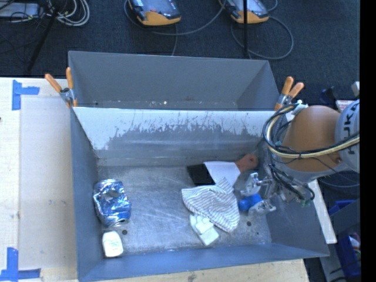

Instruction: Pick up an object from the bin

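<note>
My gripper [259, 194] is low in the right part of the bin, close to the right wall. A small bright blue thing [246, 204] lies right against its left side, on the bin floor. Just left of that, a crumpled grey-and-white striped cloth [212, 204] spreads over the floor, with a pale white block [205, 232] sticking out under its front edge. Behind the cloth lies the flat blade of a scraper, part black and part white. The scraper's orange-brown handle [249, 159] sits behind the gripper.
At the left of the bin lies a crumpled blue-and-silver foil bag [111, 201], with a small cream oval thing [112, 244] in front of it. The arm with its brown dome and cables hangs over the bin's right wall.
</note>
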Controlling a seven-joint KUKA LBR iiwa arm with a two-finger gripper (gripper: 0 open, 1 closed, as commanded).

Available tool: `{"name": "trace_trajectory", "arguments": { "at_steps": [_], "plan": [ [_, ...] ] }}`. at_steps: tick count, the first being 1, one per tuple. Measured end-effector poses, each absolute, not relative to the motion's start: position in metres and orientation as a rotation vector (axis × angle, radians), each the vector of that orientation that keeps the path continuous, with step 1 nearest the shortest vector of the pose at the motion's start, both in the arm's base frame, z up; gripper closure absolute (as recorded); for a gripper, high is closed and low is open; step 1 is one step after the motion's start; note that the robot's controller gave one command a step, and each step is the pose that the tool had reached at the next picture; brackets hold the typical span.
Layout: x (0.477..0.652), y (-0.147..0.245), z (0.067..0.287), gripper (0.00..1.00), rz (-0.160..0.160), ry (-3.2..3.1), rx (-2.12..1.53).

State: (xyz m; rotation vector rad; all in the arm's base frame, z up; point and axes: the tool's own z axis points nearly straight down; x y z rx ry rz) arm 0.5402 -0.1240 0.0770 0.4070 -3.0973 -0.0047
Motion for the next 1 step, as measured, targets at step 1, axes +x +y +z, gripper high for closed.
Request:
{"name": "trace_trajectory", "arguments": {
  "at_steps": [1],
  "plan": [
    [0.5341, -0.1067, 0.2294, 1.00, 0.002, -3.122, 0.407]
  ]
}}
